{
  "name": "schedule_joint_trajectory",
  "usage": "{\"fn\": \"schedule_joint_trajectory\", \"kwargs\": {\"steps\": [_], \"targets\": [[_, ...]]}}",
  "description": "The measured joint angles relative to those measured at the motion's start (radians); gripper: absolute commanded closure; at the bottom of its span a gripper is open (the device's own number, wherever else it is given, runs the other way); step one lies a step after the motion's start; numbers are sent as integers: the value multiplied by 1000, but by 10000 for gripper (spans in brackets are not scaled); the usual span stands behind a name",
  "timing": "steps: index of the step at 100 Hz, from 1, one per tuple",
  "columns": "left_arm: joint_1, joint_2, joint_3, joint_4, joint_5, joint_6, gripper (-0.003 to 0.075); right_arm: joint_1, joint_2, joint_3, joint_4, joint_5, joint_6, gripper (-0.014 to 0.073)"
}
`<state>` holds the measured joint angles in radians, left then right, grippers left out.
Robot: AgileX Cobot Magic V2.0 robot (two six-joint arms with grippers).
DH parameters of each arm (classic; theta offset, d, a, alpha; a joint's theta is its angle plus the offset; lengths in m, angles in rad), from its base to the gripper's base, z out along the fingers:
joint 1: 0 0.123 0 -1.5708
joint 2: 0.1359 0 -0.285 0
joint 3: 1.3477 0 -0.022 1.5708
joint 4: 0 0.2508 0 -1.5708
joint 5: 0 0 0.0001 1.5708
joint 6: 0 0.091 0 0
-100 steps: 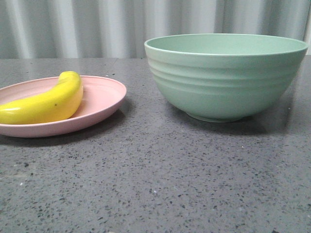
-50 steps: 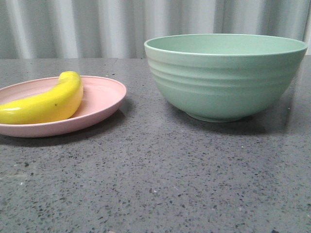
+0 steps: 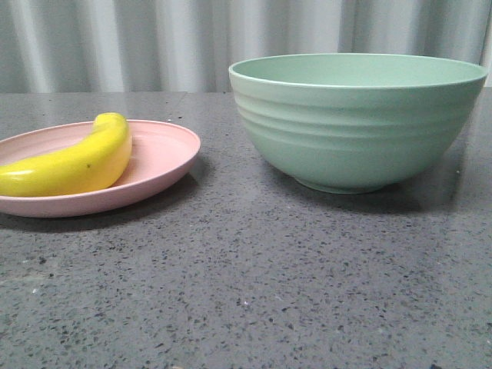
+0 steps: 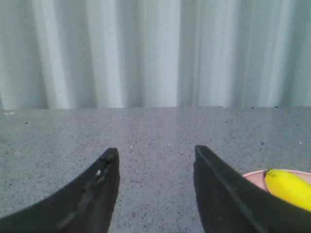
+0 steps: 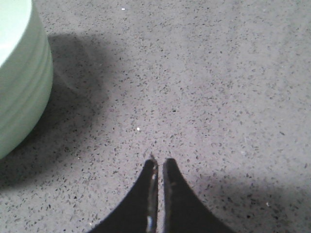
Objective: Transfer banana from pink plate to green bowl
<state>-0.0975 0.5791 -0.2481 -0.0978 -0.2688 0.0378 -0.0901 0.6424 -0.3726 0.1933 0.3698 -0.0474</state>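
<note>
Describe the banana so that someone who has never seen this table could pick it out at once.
On the grey speckled table, look left of the tall mint-green bowl to the low pink plate. The banana lies on that plate: the only bright yellow, curved, glossy thing among matte pastel dishes.

Speckled grey table (image 3: 246,292), pleated curtain (image 3: 154,42)

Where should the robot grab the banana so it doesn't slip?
Probably around the middle of the banana, coming down from above with the open left gripper. It lies flat on the pink plate, curved, its thick middle highest above the rim, so fingers can close across its width there.
</note>
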Motion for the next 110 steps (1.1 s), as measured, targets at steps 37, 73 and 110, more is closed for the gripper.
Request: {"fn": "schedule_joint_trajectory", "kwargs": {"steps": [37, 73, 110], "targets": [[-116, 172, -251, 2, 334, 0, 348, 0, 0, 0, 0, 0, 0, 657], [-319, 415, -426, -1, 583, 0, 226, 0, 0, 0, 2, 0, 0, 657], [-442, 644, -512, -60, 668, 0, 226, 0, 0, 0, 2, 0, 0, 657]]}}
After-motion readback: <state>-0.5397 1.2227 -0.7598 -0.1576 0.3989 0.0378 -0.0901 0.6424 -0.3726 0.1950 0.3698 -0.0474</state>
